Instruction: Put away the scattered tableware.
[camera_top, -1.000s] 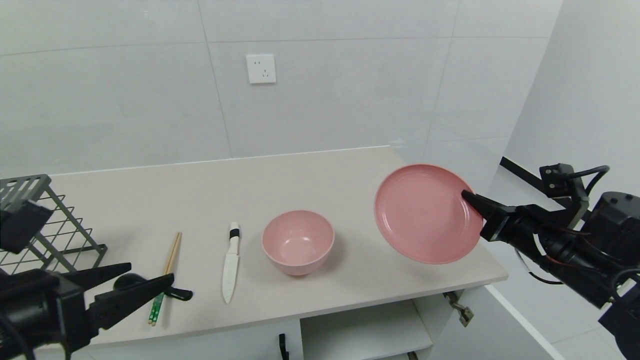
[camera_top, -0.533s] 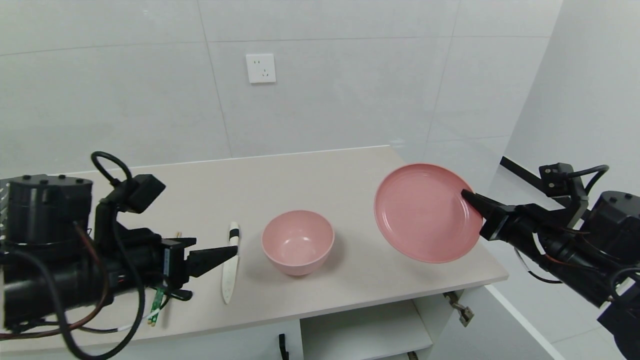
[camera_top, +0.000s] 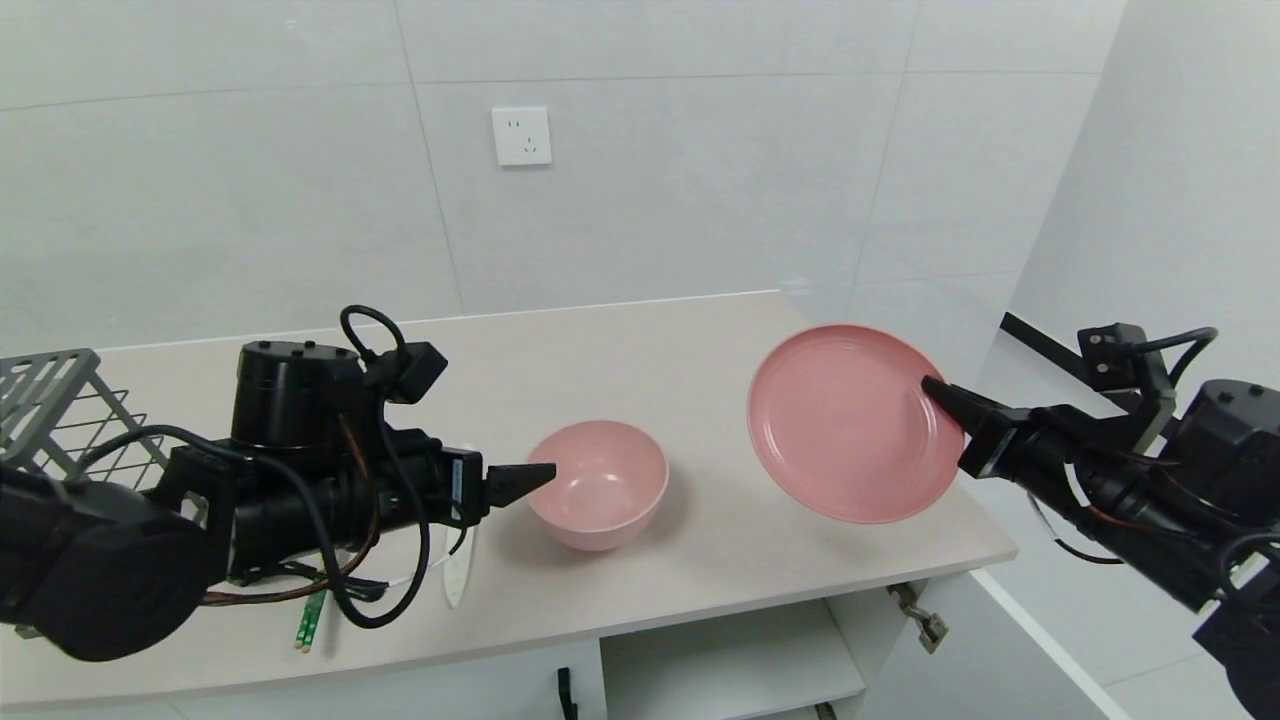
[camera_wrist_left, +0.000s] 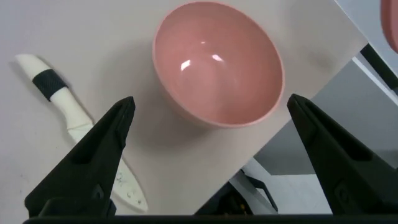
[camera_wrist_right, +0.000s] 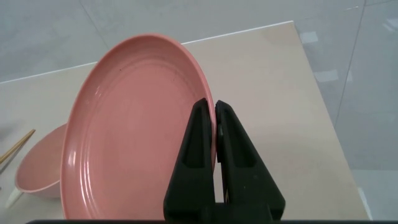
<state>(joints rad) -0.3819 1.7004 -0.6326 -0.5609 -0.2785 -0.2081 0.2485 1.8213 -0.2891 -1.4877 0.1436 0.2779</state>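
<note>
Right gripper (camera_top: 932, 392): fingers closed on the rim of the plate (camera_top: 850, 425); the plate is held tilted and clear of the counter (camera_top: 650, 350), at its right end and partly out past the edge

Left gripper (camera_wrist_left: 211, 102): fingers spread wide and holding nothing, poised just beside the bowl (camera_top: 598, 480), which sits upright at mid-counter; the knife (camera_wrist_left: 68, 112) lies flat close to the bowl, the chopsticks (camera_top: 310, 620) lie farther left, and the wire rack (camera_top: 50, 400) stands at the far left end

Likely faults from this state:
- Plate slip; cause: a narrow pinch on a thin, smooth rim, so the plate may pivot or slide during a fast swing; a drop here could miss the counter
- Bowl ejection; cause: fingers closing on a curved, smooth wall may squeeze it upward or push it along the counter
- Arm collision; cause: the path from plate to rack crosses the left arm and the bowl
- Knife drag; cause: loose left arm cables hanging just over it
</note>
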